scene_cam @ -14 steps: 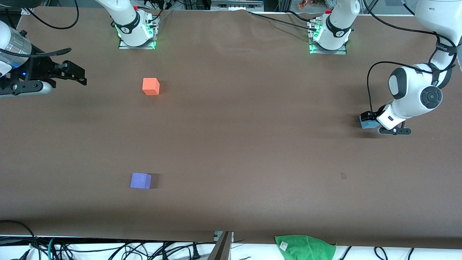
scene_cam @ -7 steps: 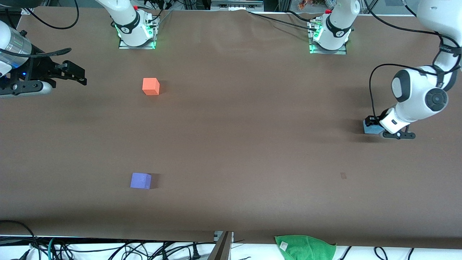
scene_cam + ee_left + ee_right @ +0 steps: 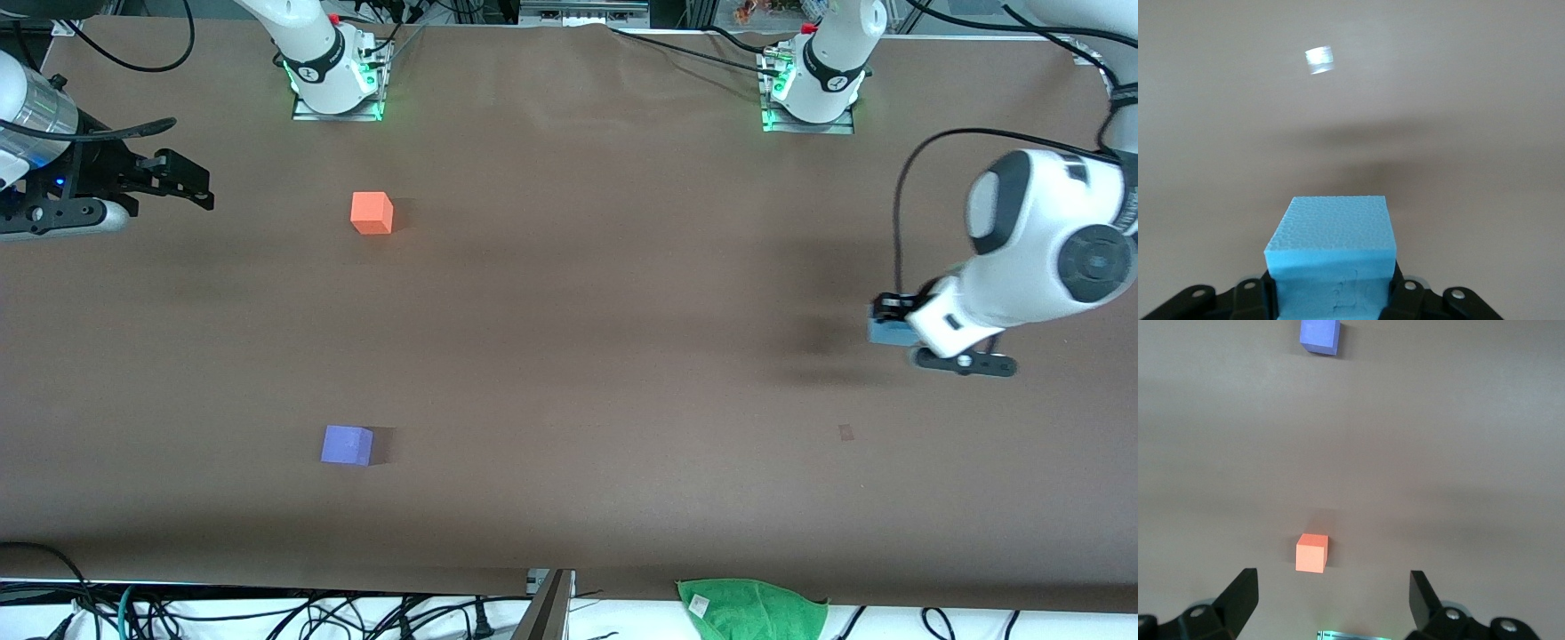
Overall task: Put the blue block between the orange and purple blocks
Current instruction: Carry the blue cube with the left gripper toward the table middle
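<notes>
Blue block (image 3: 1331, 250) clamped in left gripper (image 3: 892, 324) above table; right gripper (image 3: 182, 182) waits, fingers spread, at table edge.

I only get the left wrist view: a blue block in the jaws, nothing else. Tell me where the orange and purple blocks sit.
Observer: Both rest toward the right arm's end of the table. The orange block lies farther from the front camera than the purple block.
Operator: Report the right arm.
Observer: It waits. The right gripper hangs open at its own end, not over the gap between those blocks.
Operator: Place my block on the table.
Observer: The left gripper holds the blue block over the left arm's end of the table.
</notes>
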{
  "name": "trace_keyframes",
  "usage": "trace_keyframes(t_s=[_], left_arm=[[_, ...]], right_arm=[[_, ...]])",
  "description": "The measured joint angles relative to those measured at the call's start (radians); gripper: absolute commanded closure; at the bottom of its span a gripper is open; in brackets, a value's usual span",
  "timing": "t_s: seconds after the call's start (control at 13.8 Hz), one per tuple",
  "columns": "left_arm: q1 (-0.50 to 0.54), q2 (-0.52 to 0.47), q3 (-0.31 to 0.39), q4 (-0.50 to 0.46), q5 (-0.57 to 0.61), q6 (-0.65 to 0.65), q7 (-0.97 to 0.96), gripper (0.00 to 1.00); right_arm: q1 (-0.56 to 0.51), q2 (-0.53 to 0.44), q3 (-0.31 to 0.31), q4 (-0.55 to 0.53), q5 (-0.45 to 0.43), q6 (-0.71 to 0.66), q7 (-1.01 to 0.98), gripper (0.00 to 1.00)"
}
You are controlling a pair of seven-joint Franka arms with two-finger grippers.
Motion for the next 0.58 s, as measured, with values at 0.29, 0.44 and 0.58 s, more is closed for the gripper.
trace_keyframes(t_s=[0.29, 0.44, 0.58], left_arm=[[-0.201, 0.076, -0.003, 0.065, -0.119, 0.002, -0.157, 0.71], [-0.289, 0.151, -0.002, 0.120, -0.148, 0.014, -0.193, 0.70], [-0.387, 0.245, 0.000, 0.179, -0.148, 0.087, -0.274, 0.68]], right_arm=[[0.000, 0.000, 0.000, 0.000, 0.000, -0.001, 0.000, 0.00], [0.000, 0.000, 0.000, 0.000, 0.000, 0.000, 0.000, 0.00], [0.001, 0.000, 0.000, 0.000, 0.000, 0.006, 0.000, 0.00]])
